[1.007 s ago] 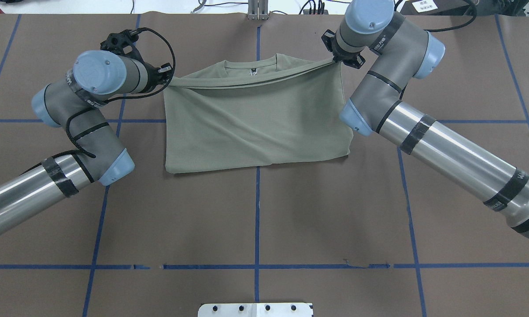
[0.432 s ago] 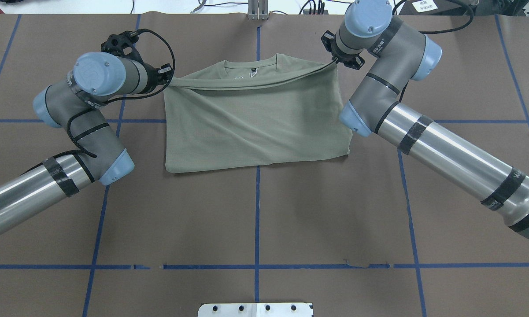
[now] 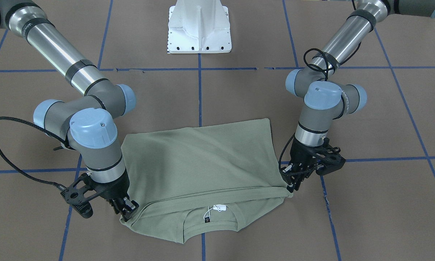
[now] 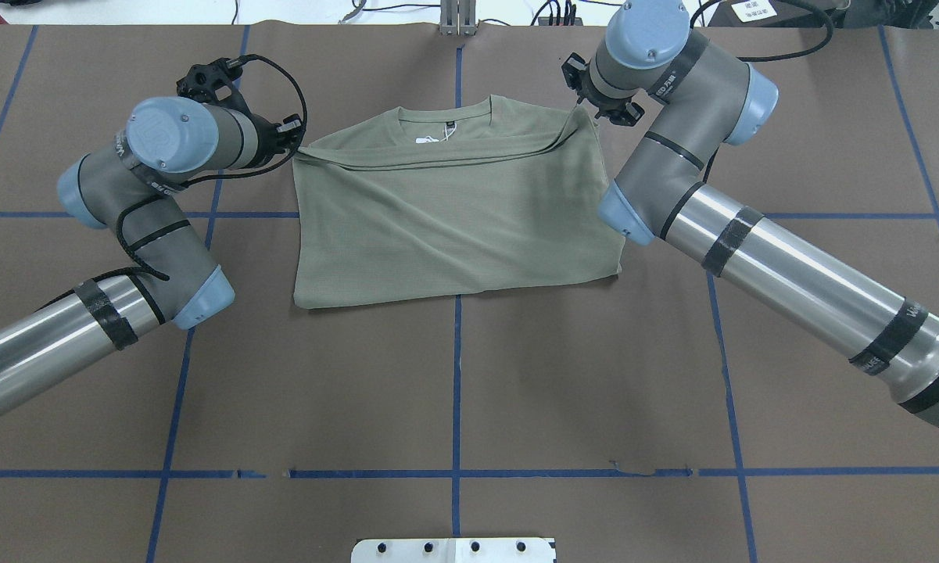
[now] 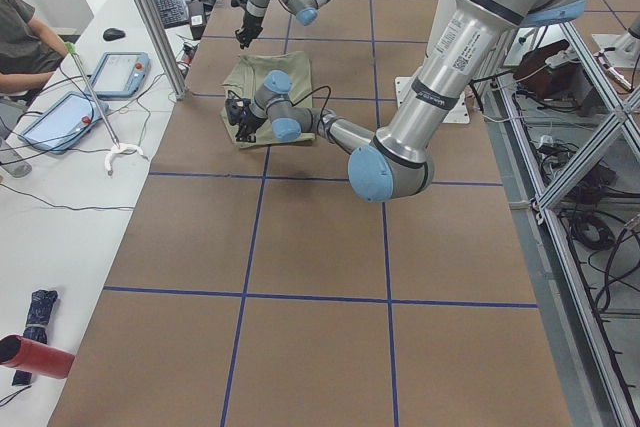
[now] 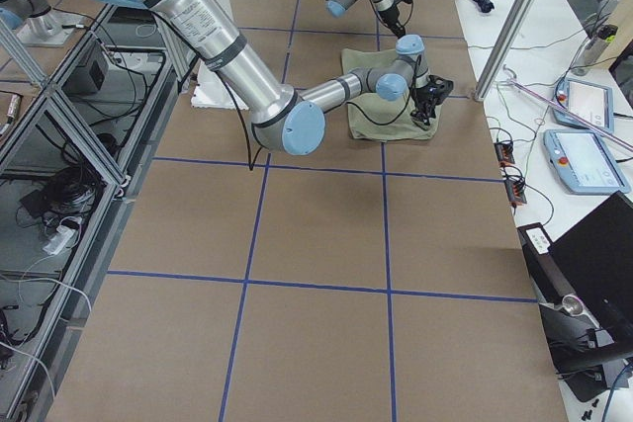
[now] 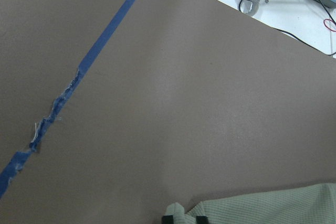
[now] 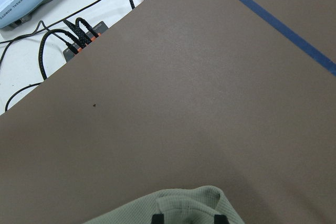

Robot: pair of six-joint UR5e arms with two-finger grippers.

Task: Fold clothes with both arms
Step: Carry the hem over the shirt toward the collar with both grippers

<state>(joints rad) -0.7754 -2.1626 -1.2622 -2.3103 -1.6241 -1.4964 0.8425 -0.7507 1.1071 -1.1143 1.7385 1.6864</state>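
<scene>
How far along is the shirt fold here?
Done: no sleeves show, and the shirt lies doubled, its hem edge just short of the collar. In hand: the left gripper and right gripper each let go of a corner of that edge, low over the table. Left: finish the release, then probably another fold.

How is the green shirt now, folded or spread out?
Folded: the shirt has its lower half doubled over the chest, with the edge just short of the collar.

Left gripper (image 3: 292, 184) and right gripper (image 3: 125, 214) low, jaws opening at shirt (image 3: 203, 159) corners
</scene>
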